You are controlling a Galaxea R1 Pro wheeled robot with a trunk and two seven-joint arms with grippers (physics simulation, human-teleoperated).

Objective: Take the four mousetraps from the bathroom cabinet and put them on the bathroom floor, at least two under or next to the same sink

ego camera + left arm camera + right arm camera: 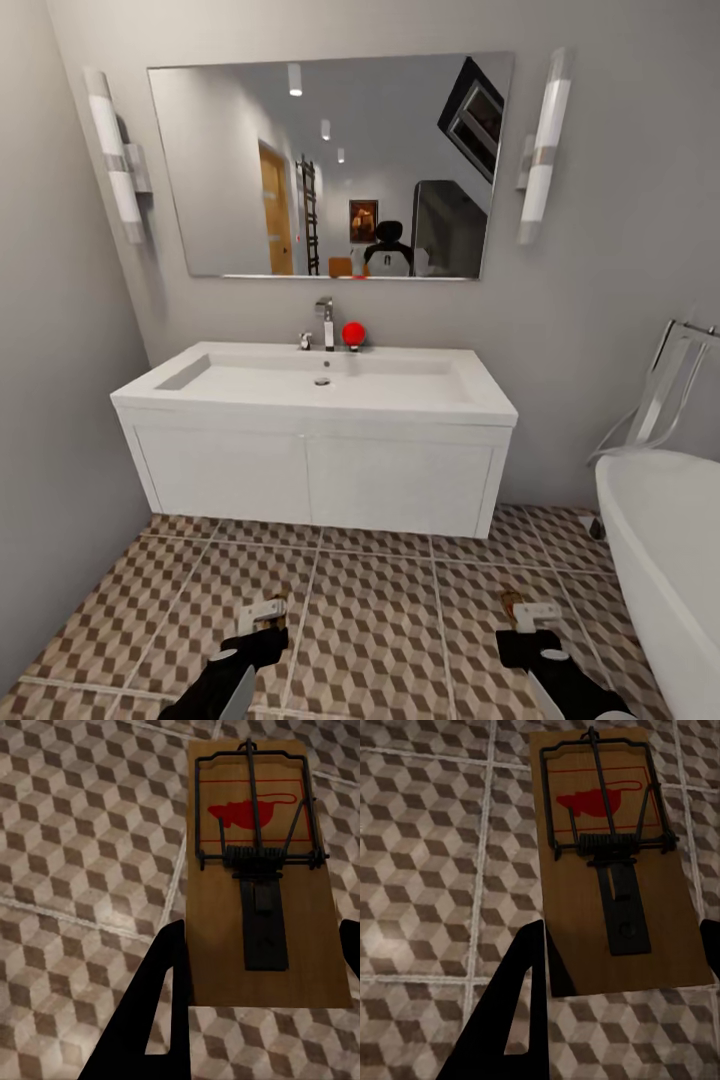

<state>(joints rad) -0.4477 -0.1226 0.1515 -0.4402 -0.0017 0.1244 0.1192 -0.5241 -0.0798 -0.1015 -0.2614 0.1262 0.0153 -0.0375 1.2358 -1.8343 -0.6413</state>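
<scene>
Two mousetraps, one clamped in left claw (pixel 259 975), one in right claw (pixel 622 967) (above bathroom floor (pixel 380 610))

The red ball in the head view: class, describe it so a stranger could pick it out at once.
Find the white sink under the wide mirror on the back wall. On its back ledge, right beside the chrome tap, sits the red ball. It is the one round, bright red thing among white and grey fittings.

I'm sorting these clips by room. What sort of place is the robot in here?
A bathroom, almost certainly: a white sink unit with a tap under a wide wall mirror, and a white bathtub beside it on the tiled floor.
</scene>
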